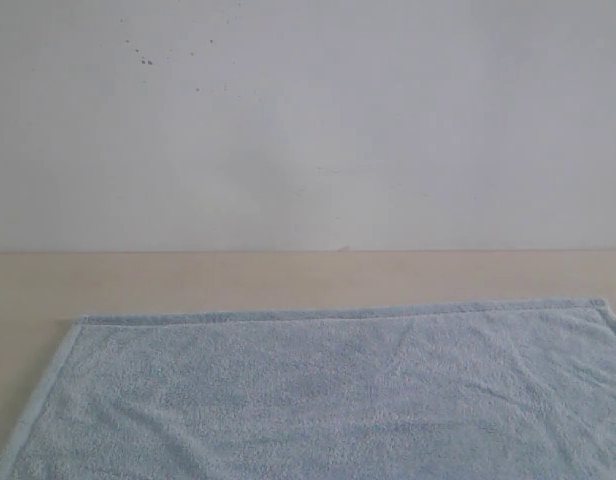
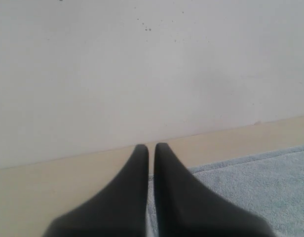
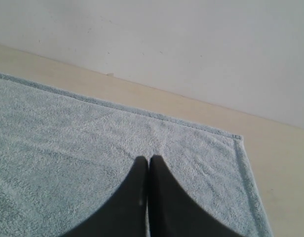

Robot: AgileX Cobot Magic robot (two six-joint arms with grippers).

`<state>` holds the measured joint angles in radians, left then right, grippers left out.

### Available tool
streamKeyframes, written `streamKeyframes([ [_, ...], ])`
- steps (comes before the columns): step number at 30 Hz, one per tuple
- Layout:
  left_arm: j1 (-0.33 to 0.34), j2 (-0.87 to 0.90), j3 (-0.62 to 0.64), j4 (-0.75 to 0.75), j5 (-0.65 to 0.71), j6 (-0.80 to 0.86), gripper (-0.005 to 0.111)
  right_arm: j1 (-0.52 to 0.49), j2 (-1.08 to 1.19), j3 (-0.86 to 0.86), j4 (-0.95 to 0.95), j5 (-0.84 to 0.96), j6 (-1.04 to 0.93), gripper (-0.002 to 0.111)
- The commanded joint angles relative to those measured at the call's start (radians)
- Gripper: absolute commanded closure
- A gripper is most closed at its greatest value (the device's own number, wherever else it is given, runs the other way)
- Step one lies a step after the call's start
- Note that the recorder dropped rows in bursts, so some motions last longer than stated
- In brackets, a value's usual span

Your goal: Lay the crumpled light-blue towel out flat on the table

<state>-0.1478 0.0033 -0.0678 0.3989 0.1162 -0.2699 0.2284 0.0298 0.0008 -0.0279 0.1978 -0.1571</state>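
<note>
A: How does it lie?

B: The table runs wide, back to the white wall at its far edge. The towel lies toward the near edge, open in a single layer. Its near part runs out of the exterior view, so I cannot vouch for that end.

A: Straight?

B: The far hem runs about parallel to the table's far edge, with a band of bare wood between. The far right corner is squared out.

A: Anything to smooth?

B: A few faint creases fan back from that hem. They are low ridges, not folds.

A: The arms?

B: Neither shows in the exterior view. The left gripper has its fingers drawn together with only a sliver between them, and it holds nothing. It hovers high above the table, well short of the far hem. The right gripper is closed and empty too, over the cloth short of the far right corner.

A: So, the step?

B: I judge the spreading nearly done, with only a check and a light finish left. If the creases matter, pinch the hem alone at both far corners. Draw both ends outward together, toward the table's left and right edges, evenly and low. Pulling one side alone would likely drag the terry askew.
</note>
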Motion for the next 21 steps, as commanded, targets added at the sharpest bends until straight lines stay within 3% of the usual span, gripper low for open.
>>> streamKeyframes([
  [1, 0.004, -0.003, -0.001, 0.001, -0.012, -0.009, 0.103, 0.001, 0.004, -0.001, -0.008, -0.011, 0.001, 0.108],
  [6, 0.004, -0.003, -0.001, 0.001, -0.012, -0.009, 0.103, -0.034, -0.03, -0.001, -0.021, 0.17, 0.093, 0.108],
  [21, 0.004, -0.003, -0.001, 0.001, -0.013, -0.009, 0.103, -0.045, -0.03, -0.001, -0.07, 0.167, 0.054, 0.108],
])
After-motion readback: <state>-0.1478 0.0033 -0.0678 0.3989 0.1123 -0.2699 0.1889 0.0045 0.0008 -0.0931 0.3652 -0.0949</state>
